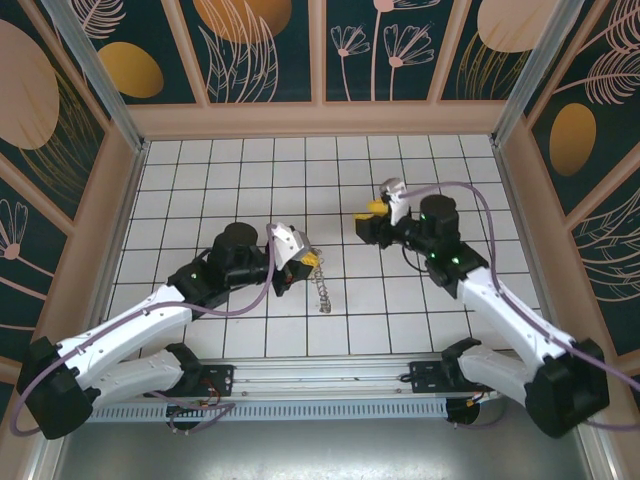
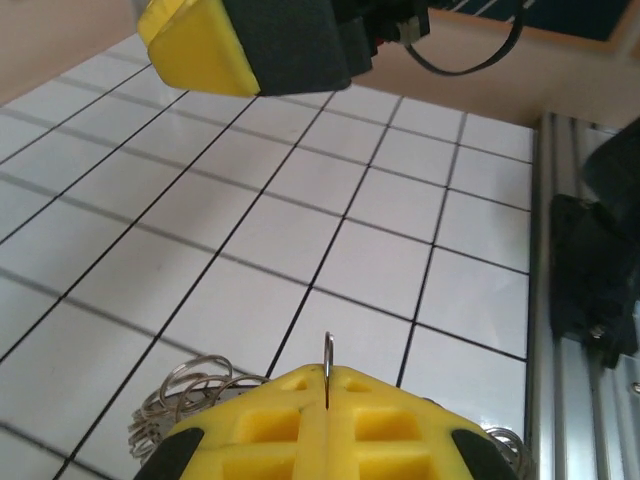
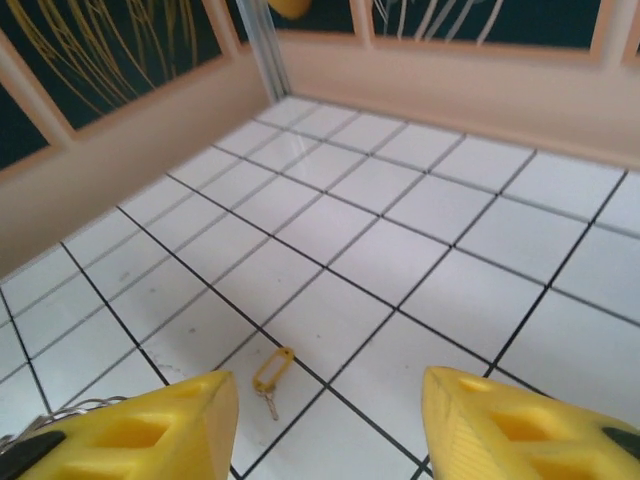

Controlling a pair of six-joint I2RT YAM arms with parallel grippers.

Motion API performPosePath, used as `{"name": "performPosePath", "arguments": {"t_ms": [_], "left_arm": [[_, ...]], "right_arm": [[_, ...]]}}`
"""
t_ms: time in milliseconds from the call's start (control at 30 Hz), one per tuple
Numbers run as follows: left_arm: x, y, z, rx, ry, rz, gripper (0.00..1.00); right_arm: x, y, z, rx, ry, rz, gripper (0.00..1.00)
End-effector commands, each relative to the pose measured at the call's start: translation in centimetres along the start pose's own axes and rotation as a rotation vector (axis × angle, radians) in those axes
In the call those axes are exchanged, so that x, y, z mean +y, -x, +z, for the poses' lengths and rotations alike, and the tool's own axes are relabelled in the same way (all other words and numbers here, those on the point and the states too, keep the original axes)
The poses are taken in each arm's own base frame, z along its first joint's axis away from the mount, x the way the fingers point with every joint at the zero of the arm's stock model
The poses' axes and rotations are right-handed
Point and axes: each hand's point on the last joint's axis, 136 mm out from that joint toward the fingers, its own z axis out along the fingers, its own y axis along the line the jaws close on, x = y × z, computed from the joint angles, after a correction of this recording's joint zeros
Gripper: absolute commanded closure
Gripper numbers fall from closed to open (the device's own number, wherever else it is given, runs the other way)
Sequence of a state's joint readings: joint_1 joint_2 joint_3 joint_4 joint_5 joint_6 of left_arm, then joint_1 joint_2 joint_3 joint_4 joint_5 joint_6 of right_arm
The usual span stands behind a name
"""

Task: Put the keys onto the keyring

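Yellow-tipped left gripper (image 2: 328, 400) is clamped on the keyring (image 2: 188, 390). My right gripper (image 3: 325, 388) hangs empty, jaws apart, well to the right of the key (image 3: 272, 369) lying on the tiles. Step in hand, as I judge: key pickup. Next: descend, centre, close.

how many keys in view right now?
1. A small yellow key lies on the white tiles well ahead of the open right gripper. More may be hidden among the loops of the keyring pinched in the left gripper.
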State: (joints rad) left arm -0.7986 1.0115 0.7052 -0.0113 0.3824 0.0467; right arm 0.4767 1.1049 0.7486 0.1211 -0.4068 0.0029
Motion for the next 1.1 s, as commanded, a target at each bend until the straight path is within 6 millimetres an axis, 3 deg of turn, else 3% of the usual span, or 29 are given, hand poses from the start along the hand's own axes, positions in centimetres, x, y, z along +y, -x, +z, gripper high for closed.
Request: {"name": "performPosePath", "arguments": {"t_ms": [0,167,367,733,1067], "left_arm": [[2.1,2.1,-1.4,-0.139,0.140,-0.124,1.00],[4.8,0.3,-4.0,-0.175,0.336,-0.254,1.00],[6.4,-1.1,-7.0,-0.190,0.486,-0.360,1.00],[6.4,-5.1,-8.9,-0.171,0.539,-0.499,1.00],[6.2,-7.1,-9.9,-0.177,0.557,-0.586,1.00]], "right_arm": [[-1.8,-1.7,2.9,0.119,-0.039,0.096,0.53],[-1.7,-4.2,8.0,0.251,-0.017,0.087,0.55],[0.7,-7.5,13.0,0.378,0.075,0.062,0.57],[5.3,-13.9,16.5,0.553,0.173,0.027,0.62],[6.3,-17.8,18.3,0.653,0.136,-0.047,0.63]]}}
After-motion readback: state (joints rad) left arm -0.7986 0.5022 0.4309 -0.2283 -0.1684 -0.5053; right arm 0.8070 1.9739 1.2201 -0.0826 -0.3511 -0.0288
